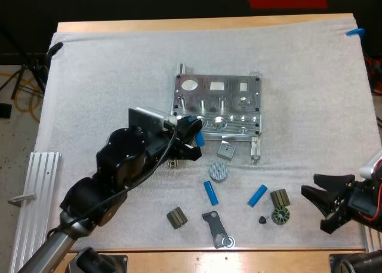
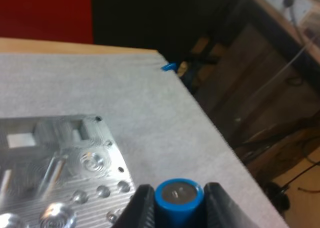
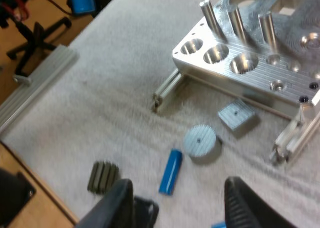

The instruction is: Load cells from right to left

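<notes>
The left gripper (image 1: 195,139) was clenched on a blue cell (image 2: 178,198), pressing it from both sides; the cell showed end-on in the left wrist view, so its long axis seemed to run across the fingers, not flat; it hung at the near left corner of the fixture (image 1: 218,103), just beside the row of round sockets (image 3: 216,52); the right gripper (image 1: 325,208) stood released, well apart, nearer a loose cell (image 1: 258,195) on the mat (image 1: 107,82)
</notes>
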